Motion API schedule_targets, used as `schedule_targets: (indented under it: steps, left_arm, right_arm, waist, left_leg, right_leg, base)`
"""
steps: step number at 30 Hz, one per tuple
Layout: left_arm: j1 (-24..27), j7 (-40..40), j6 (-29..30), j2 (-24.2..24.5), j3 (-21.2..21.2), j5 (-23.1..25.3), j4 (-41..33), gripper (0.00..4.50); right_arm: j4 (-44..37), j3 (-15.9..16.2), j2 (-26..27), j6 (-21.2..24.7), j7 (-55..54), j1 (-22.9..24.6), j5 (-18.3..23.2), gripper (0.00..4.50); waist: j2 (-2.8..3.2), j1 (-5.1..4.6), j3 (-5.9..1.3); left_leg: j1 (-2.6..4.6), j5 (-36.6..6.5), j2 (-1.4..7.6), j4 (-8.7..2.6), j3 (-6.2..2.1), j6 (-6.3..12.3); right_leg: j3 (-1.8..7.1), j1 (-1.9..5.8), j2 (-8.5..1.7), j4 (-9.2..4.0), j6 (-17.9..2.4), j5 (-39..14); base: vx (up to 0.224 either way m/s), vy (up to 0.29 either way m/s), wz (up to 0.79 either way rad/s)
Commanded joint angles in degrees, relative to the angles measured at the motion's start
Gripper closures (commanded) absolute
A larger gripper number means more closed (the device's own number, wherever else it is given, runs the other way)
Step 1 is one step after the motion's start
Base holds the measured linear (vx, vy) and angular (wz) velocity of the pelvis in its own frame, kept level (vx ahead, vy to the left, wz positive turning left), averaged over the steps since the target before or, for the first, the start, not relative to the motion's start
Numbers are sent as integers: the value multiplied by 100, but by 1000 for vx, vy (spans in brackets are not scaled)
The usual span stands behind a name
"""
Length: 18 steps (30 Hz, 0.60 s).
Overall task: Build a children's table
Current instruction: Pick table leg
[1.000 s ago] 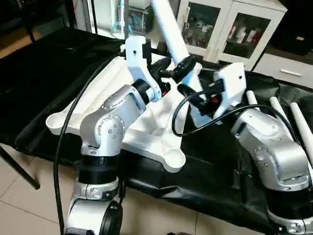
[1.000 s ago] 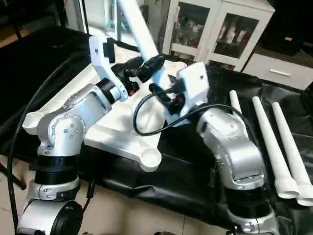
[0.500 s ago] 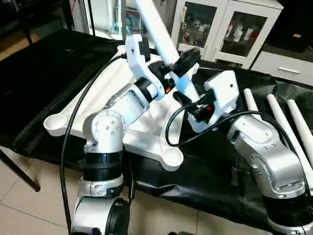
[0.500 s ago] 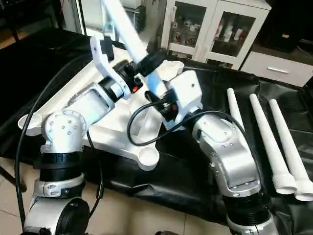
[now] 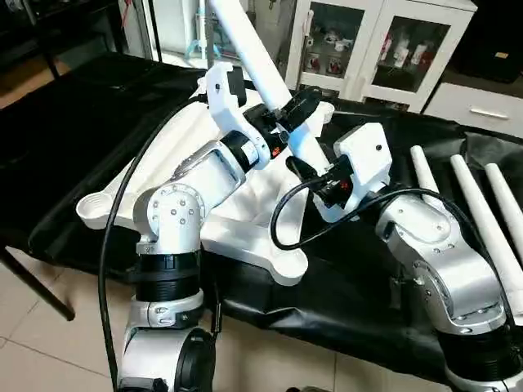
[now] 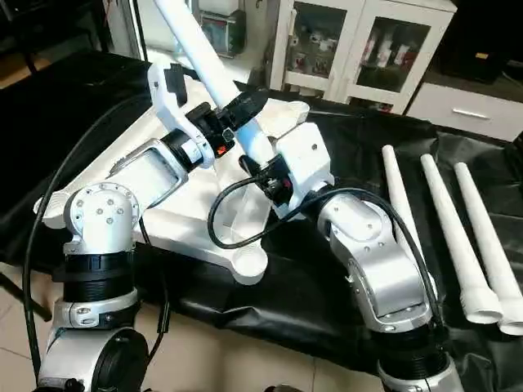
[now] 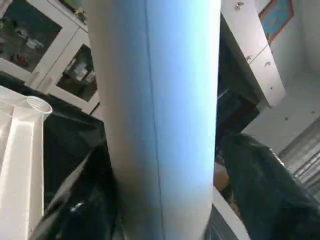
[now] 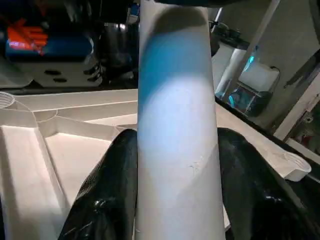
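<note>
My forearms are brushed silver castings with round joint housings ringed by small screws, set on black ribbed collars. White angular wrist brackets carry the black-fingered left gripper [image 5: 296,104] and right gripper [image 5: 320,189]. Black cables loop from both wrists; small red accents show at the wrists.

Black-draped table [image 5: 73,122] — upturned white tabletop [image 5: 184,147], three loose legs [image 6: 437,216].

white tabletop [image 5: 245,237] underside up, one leg [image 6: 204,65] tilted above, three legs [image 6: 441,220] lying beside
</note>
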Motion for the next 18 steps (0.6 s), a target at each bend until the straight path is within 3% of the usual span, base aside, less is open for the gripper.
schedule_targets:
  steps: [1, 5, 6, 9, 10, 11, 12, 16, 18]
  left_arm:
    - [5, 37, 86, 37, -153, 114, 36, 161]
    - [51, 150, 95, 1, -135, 47, 2, 171]
    - [21, 150, 25, 13, -120, 75, 44, 196]
    - [-31, 132, -73, 50, -63, 99, 137, 208]
    - [-31, 132, -73, 50, -63, 99, 137, 209]
    - [-33, 135, -79, 52, -62, 104, 141, 223]
    - [-52, 143, -102, 57, -35, 114, 174, 239]
    - [-111, 178, -143, 71, -6, 157, 216, 258]
    - [-124, 220, -208, 82, 25, 167, 211, 262]
  right_arm:
    - [-27, -27, 21, -102, -43, -5, -24, 267]
    - [-41, -34, 24, -138, -56, -14, -14, 267]
    - [-11, -40, 31, -159, -62, -37, -22, 267]
    - [77, -17, 75, -240, -55, -91, -75, 267]
    - [77, -17, 75, -240, -55, -91, -75, 267]
    - [80, -16, 78, -243, -55, -94, -77, 267]
    - [106, -11, 98, -272, -56, -118, -89, 267]
    - [178, -46, 113, -319, -77, -169, -102, 267]
    - [178, -69, 135, -290, -94, -167, -84, 211]
  waist:
    - [91, 2, -411]
    - [58, 16, -419]
    - [71, 23, -420]
    - [90, 20, -421]
    - [122, 26, -423]
    - [103, 15, -424]
    - [144, 25, -429]
    - [112, 21, -432]
    - [127, 26, -435]
  left_leg:
    - [-76, -437, -88, -398, 137, 261]
    - [-85, -468, -94, -396, 131, 231]
    - [-81, -461, -94, -396, 130, 235]
    - [-84, -481, -99, -398, 129, 228]
    - [-82, -480, -99, -400, 122, 219]
    - [-79, -477, -102, -397, 126, 219]
    - [-75, -447, -100, -397, 118, 211]
    - [-81, -417, -103, -392, 126, 237]
    - [-80, -357, -99, -389, 122, 256]
  right_leg:
    - [114, 489, -97, -361, -846, -1013]
    - [111, 509, -102, -349, -825, -1077]
    - [112, 503, -104, -349, -820, -1088]
    - [109, 502, -104, -358, -804, -1117]
    - [108, 498, -107, -351, -810, -1102]
    - [106, 498, -97, -355, -810, -1075]
    - [107, 500, -100, -336, -841, -988]
    - [107, 514, -100, -331, -931, -851]
    - [110, 519, -103, -312, -967, -784]
  base:
    - [0, 0, 0]
    - [0, 0, 0]
    - [0, 0, 0]
    - [0, 0, 0]
    - [0, 0, 0]
    - [0, 0, 0]
    - [0, 0, 0]
    - [0, 0, 0]
    - [0, 0, 0]
